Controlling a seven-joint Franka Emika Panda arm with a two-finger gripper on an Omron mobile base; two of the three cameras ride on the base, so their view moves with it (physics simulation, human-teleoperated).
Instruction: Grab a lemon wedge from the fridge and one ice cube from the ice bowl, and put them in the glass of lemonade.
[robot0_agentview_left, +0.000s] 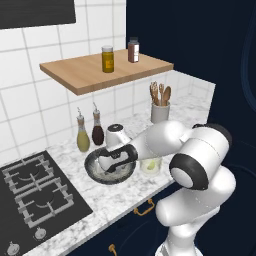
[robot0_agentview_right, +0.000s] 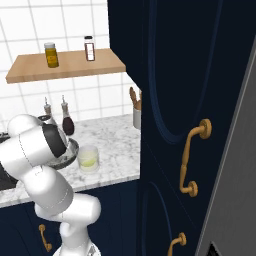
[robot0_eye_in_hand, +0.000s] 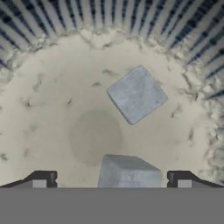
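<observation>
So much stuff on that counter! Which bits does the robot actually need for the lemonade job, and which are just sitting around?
Needed:
- ice bowl, under the open hand
- ice cubes in the bowl
- glass of lemonade, with something yellow-green already in it

Just sitting around:
- two bottles by the wall
- two jars on the shelf
- utensil pot
- stove

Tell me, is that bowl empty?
No. The ice bowl holds two pale grey cubes: one mid-bowl, another lying between the open jaws.
</observation>
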